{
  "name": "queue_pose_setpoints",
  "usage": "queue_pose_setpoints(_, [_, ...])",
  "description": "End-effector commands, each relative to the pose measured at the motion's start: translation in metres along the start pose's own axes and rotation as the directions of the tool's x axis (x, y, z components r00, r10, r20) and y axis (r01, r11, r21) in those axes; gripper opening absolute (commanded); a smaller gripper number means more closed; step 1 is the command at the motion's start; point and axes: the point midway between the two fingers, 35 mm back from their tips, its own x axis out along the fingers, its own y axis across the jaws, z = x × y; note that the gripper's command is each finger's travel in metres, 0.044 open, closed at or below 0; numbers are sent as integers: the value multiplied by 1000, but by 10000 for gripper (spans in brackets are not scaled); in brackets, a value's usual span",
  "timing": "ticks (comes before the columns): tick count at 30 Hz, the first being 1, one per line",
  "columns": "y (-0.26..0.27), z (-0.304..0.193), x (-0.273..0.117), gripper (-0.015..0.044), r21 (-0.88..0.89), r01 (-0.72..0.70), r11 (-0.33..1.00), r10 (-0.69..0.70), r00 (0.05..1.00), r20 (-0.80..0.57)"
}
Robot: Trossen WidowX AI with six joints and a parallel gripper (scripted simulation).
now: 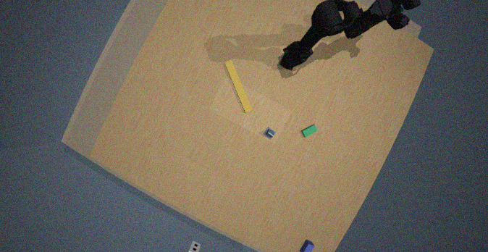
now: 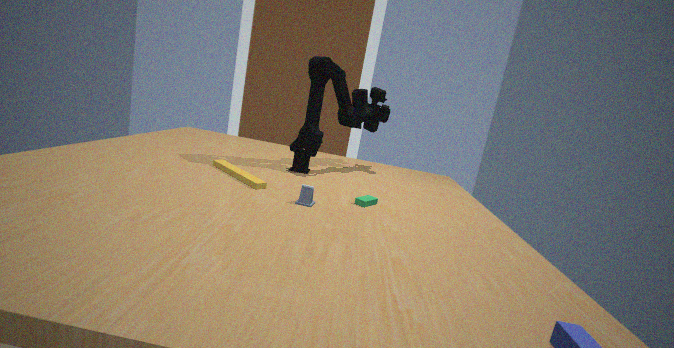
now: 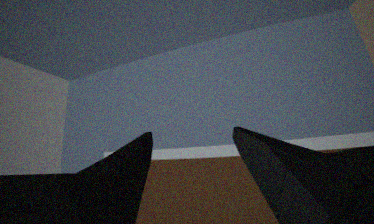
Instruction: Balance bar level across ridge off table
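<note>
The yellow bar (image 1: 239, 87) (image 2: 240, 174) lies flat on the table, apart from the ridge. The small grey-blue ridge (image 1: 269, 133) (image 2: 306, 195) stands upright on its base, beyond the end of the bar nearer to it. My gripper (image 3: 193, 134) is open, with nothing between its fingers. It is raised well above the table on the far side of the arm's base, away from the bar and ridge, and points toward the wall and the brown door panel. Neither bar nor ridge shows in the wrist view.
A green block (image 1: 309, 131) (image 2: 366, 201) lies on the table a short way from the ridge. A blue block (image 1: 307, 246) (image 2: 572, 337) is near the table's edge, far from the arm. The arm's base stands between my gripper and the bar.
</note>
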Motion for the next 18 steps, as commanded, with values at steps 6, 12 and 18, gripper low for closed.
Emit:
queue_pose_setpoints(6, [2, 49, -8, 315, -41, 31, 999, -25, 990, 141])
queue_pose_setpoints(12, [3, 83, -15, 315, -125, 78, 989, -48, 972, 228])
queue_pose_setpoints(18, [7, 120, -25, 315, -219, 148, 965, -71, 944, 324])
